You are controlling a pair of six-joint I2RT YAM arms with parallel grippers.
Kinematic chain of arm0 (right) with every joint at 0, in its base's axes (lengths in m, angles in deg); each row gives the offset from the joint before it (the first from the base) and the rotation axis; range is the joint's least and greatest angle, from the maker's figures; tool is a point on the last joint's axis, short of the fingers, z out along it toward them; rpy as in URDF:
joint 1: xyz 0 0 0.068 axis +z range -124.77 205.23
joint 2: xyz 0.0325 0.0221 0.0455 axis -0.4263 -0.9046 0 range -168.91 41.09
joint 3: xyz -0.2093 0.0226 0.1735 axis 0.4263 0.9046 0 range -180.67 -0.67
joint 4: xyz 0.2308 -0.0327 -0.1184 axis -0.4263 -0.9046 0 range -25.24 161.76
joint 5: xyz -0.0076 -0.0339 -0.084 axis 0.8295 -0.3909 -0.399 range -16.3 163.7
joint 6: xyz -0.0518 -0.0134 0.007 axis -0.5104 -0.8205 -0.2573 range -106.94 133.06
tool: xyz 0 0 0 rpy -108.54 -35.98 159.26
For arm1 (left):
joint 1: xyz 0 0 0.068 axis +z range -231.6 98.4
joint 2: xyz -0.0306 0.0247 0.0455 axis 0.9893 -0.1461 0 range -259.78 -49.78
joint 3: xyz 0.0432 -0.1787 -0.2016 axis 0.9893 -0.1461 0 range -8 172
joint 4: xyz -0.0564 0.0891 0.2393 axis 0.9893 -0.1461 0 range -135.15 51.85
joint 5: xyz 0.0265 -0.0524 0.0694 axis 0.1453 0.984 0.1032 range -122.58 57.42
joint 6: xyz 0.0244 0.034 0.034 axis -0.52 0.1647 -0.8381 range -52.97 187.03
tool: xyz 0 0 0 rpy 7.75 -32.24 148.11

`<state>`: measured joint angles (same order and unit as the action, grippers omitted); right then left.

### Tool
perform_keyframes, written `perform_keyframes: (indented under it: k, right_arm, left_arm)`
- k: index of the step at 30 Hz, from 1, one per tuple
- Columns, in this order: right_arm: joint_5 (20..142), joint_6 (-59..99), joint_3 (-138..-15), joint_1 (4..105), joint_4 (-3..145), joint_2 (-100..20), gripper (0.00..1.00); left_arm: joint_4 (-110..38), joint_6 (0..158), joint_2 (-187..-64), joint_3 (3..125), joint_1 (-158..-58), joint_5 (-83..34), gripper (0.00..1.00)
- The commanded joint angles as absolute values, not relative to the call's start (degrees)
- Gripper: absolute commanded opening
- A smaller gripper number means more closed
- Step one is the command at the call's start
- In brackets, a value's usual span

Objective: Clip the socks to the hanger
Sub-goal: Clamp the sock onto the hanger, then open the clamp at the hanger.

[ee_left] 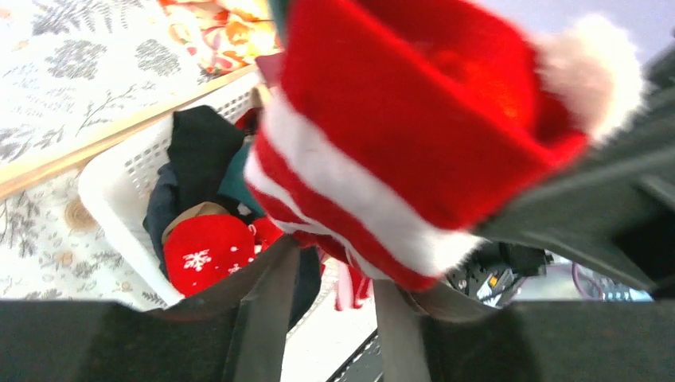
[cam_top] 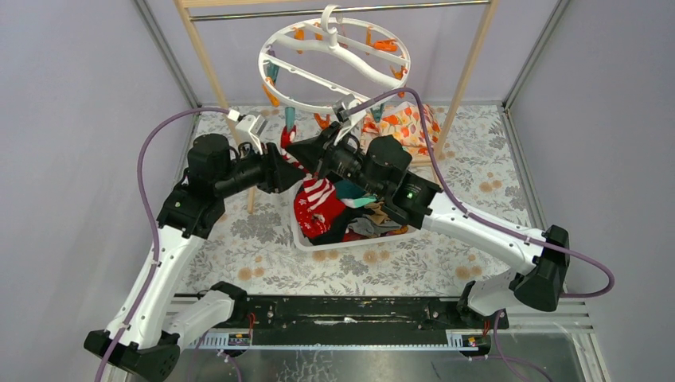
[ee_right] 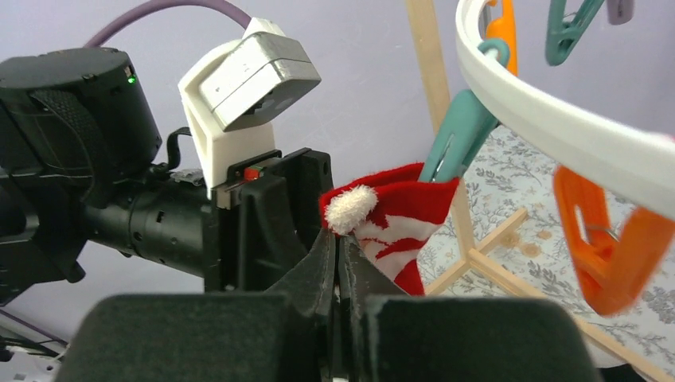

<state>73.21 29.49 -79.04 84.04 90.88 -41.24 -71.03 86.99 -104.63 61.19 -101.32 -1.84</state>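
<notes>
One red-white striped sock point(ee_left: 382, 159) hangs between the two grippers, below the near rim of one white ring hanger point(ee_right: 541, 127). The right gripper point(ee_right: 339, 247) has its fingers pressed together on the sock cuff, just under one white pompom point(ee_right: 350, 208). The left gripper point(ee_left: 334, 274) flanks the lower sock end, fingers apart; its grip cannot be told. One teal clip point(ee_right: 462, 131) touches the sock's top edge. One white basket point(ee_left: 103, 199) below holds the other socks, including one red snowflake sock point(ee_left: 203, 255).
</notes>
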Motion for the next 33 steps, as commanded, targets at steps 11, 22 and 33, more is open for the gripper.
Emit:
perform_keyframes:
  k: [11,22,33]
  right_arm:
    - [69.7,35.2,-76.7,84.0,96.1,-37.0,0.46]
    - [59.7,31.0,-61.8,83.4,96.1,-23.1,0.6]
    - [54.6,17.4,-55.5,81.4,106.3,-21.8,0.53]
  left_arm:
    - [-64.0,88.0,-102.5,59.6,-101.3,-19.1,0.0]
    - [-65.0,86.0,-101.7,60.7,-101.2,-20.1,0.0]
    - [-66.0,85.7,-100.3,61.7,-101.2,-19.7,0.0]
